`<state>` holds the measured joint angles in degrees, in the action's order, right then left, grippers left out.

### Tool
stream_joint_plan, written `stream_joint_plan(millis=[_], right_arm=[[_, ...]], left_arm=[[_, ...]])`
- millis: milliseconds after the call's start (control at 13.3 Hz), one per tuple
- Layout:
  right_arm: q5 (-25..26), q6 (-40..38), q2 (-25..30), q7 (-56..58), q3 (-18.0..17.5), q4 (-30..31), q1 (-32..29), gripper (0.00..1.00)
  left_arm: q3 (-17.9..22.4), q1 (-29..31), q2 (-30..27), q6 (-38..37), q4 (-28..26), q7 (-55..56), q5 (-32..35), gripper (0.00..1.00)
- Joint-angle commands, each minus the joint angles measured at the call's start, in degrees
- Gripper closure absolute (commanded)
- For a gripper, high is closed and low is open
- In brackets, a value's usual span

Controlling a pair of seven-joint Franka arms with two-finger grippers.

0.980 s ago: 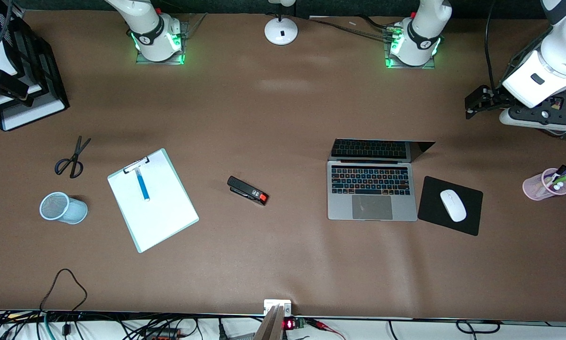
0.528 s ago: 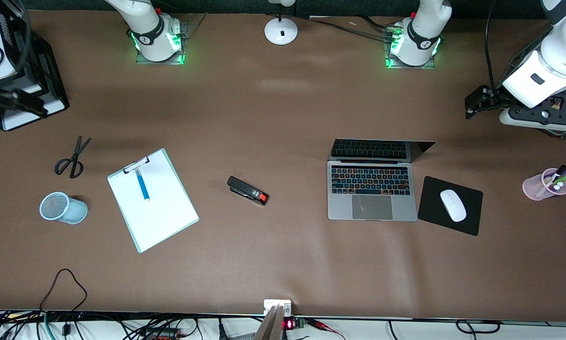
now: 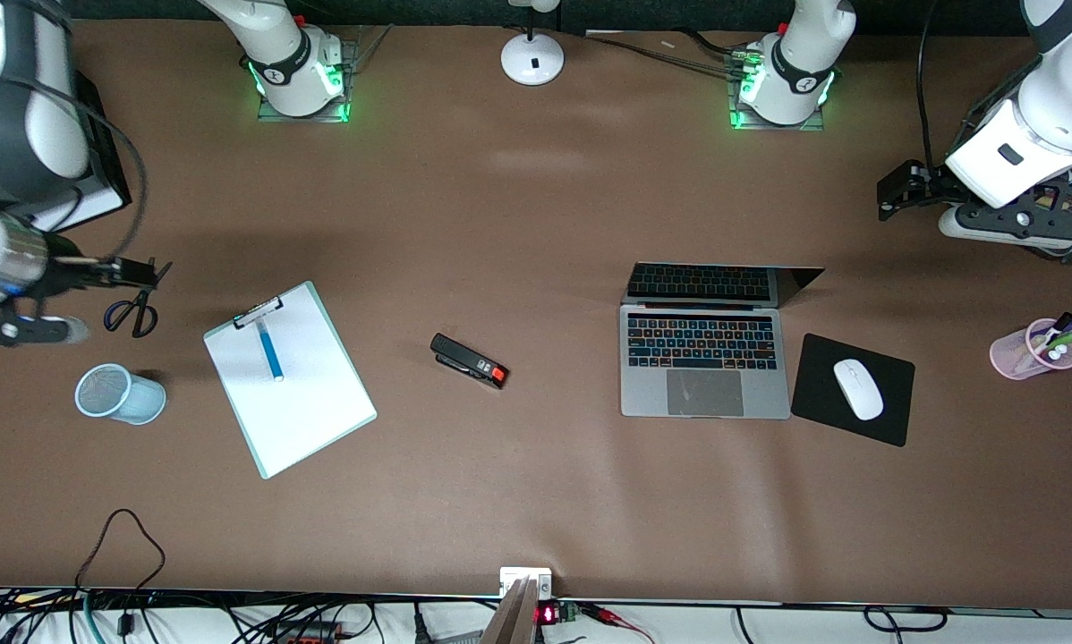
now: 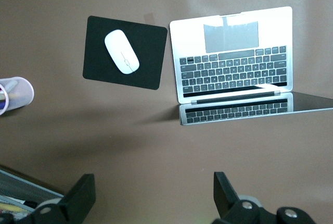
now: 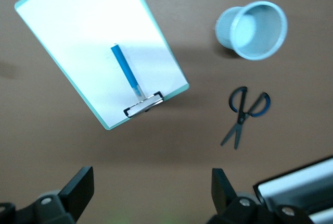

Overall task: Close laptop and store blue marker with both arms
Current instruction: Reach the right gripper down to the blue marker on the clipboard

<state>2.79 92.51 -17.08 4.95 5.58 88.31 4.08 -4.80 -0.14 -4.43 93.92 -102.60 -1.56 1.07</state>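
The laptop [image 3: 704, 358] stands open on the brown table, keys lit; in the left wrist view the laptop [image 4: 234, 62] has its screen upright. The blue marker [image 3: 269, 350] lies on a white clipboard [image 3: 294, 402] toward the right arm's end, and shows in the right wrist view [image 5: 126, 73]. My right gripper [image 3: 129, 270] hangs in the air over the table beside the scissors, open and empty [image 5: 150, 190]. My left gripper [image 3: 898, 192] hangs over the table at the left arm's end, open and empty [image 4: 152, 195].
Black scissors [image 3: 133, 309] and a pale-blue mesh cup [image 3: 117, 394] lie near the clipboard. A black stapler [image 3: 469, 360] sits mid-table. A white mouse [image 3: 858, 388] rests on a black mouse pad [image 3: 822, 407] beside the laptop. A pink cup [image 3: 1010, 358] holds pens.
The right arm has swung from over the black tray at the table's end to over the scissors. The left arm has barely shifted. Nothing on the table has moved.
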Motion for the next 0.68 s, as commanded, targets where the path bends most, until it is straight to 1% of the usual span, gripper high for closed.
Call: stream_joint_plan(millis=[0,75,151,302,377,452,528,603], right_arm=[[-1.21,2.66,-3.30,4.54,-0.13,-1.21,0.49,0.00],[-2.26,4.33,-4.00,4.63,-0.13,-1.13,0.84,0.00],[-2.01,5.13,-5.40,4.63,-0.22,-1.21,0.93,0.00],[-0.43,10.56,-7.95,4.63,-0.30,-0.78,2.16,0.00],[-0.42,12.41,-9.53,4.63,-0.30,-0.08,2.25,0.00],[-0.59,14.61,-10.76,4.98,-0.30,0.45,2.17,0.00],[-0.77,16.37,-11.65,6.11,-0.30,1.41,2.25,0.00],[-0.95,18.39,-12.35,6.65,-0.30,2.29,2.34,0.00]], left_arm=[[-0.38,0.31,3.54,-3.30,4.67,-0.73,-0.37,0.00],[-0.38,0.23,4.60,-3.39,6.43,-0.64,-0.37,0.00],[-0.38,0.23,6.00,-3.40,7.66,-0.72,-0.28,0.00],[-0.38,0.49,6.36,-3.57,8.29,-1.43,-0.46,0.01],[-0.38,0.58,6.45,-3.75,8.38,-1.25,-0.37,0.25],[-0.38,0.49,6.54,-4.44,8.47,-1.08,-0.20,0.59],[-0.38,0.32,6.54,-6.71,8.55,-0.90,-0.11,0.79],[-0.38,0.32,6.54,-7.61,8.64,-0.81,-0.19,0.86]])
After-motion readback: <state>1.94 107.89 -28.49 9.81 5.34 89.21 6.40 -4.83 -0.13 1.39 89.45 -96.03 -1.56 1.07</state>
